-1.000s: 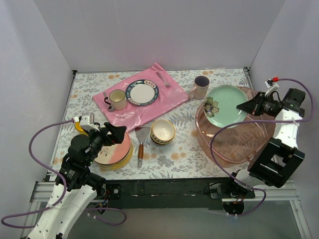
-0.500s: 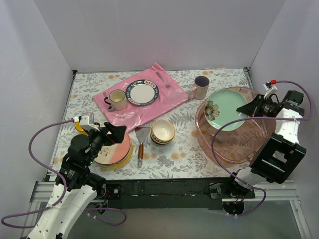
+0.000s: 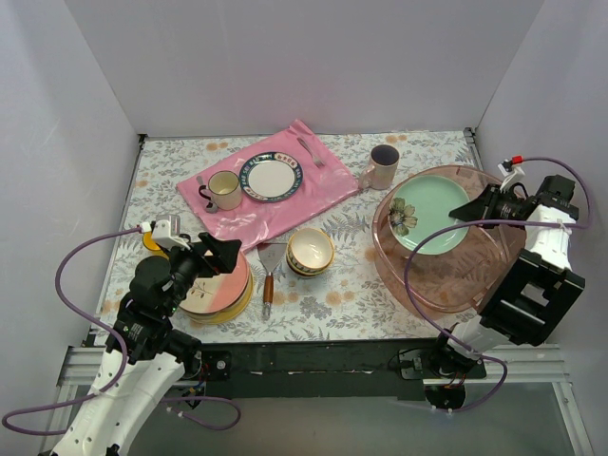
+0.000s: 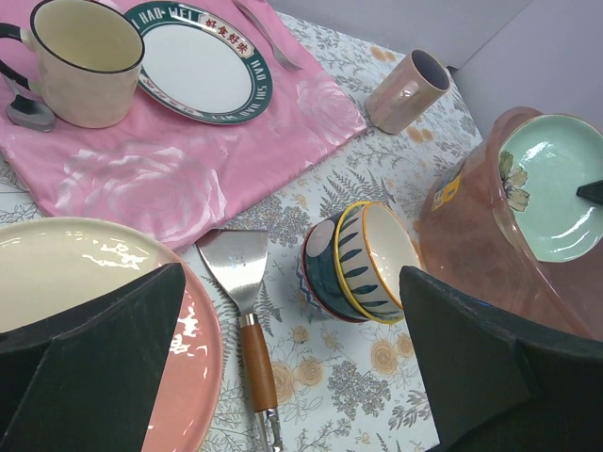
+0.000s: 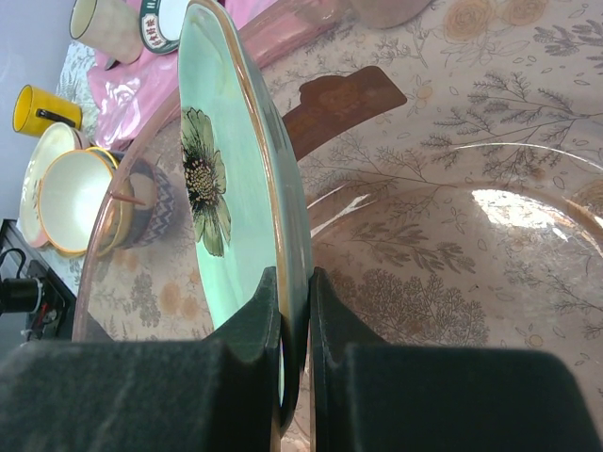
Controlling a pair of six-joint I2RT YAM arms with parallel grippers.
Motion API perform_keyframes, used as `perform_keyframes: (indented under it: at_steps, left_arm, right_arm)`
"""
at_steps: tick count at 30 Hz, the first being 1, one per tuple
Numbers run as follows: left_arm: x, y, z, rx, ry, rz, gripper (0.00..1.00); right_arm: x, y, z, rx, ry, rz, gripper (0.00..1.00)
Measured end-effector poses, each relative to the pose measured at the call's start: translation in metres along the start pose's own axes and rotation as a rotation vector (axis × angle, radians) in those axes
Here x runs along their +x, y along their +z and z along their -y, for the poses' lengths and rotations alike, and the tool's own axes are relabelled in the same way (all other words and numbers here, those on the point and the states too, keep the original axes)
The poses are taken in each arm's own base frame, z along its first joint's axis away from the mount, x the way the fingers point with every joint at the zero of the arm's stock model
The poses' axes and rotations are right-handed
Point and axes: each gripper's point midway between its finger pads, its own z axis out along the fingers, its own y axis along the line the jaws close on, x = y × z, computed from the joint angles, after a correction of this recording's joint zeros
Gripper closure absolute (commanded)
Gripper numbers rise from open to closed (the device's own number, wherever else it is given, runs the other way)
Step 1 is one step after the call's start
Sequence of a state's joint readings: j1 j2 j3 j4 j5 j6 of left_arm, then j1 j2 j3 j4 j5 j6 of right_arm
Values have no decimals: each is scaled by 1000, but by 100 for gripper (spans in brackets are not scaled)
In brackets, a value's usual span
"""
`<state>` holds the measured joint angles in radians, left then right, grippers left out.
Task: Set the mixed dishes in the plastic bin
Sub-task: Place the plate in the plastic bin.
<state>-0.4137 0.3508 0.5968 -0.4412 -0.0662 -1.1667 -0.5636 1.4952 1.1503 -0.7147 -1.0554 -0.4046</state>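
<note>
Over the plastic bin (image 3: 446, 280), we see the right gripper (image 3: 472, 205) pinching the mint-green plate (image 3: 432, 214) by its rim, tilted within the bin and not yet released. The left gripper (image 3: 217, 255), jaws wide, hovers at the stacked plates (image 3: 223, 293). The bowls (image 3: 310, 251) and pinkish mug (image 3: 384, 166) wait on the floral tablecloth (image 3: 351, 304), enclosed by plain white panels (image 3: 313, 66).

Patterned-rim plate (image 4: 198, 61): white letters "HAO…" on rim, red Chinese characters beside (too small to read).
</note>
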Motion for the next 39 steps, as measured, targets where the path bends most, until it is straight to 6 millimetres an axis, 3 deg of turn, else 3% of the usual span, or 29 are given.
perform_keyframes:
  at_steps: [16, 27, 33, 36, 39]
  left_arm:
    - [2, 1, 0, -1, 4, -9, 2]
    - [2, 1, 0, 0, 4, -9, 2]
    - [2, 1, 0, 0, 5, -9, 2]
    - [2, 1, 0, 1, 5, -10, 2]
    - [2, 1, 0, 1, 5, -10, 2]
  right_arm:
    - [15, 9, 12, 11, 15, -58, 99]
    - [42, 26, 31, 69, 8, -192, 98]
    - [72, 33, 38, 51, 41, -312, 97]
    - [86, 40, 39, 25, 52, -371, 92]
    - [96, 45, 36, 10, 55, -413, 78]
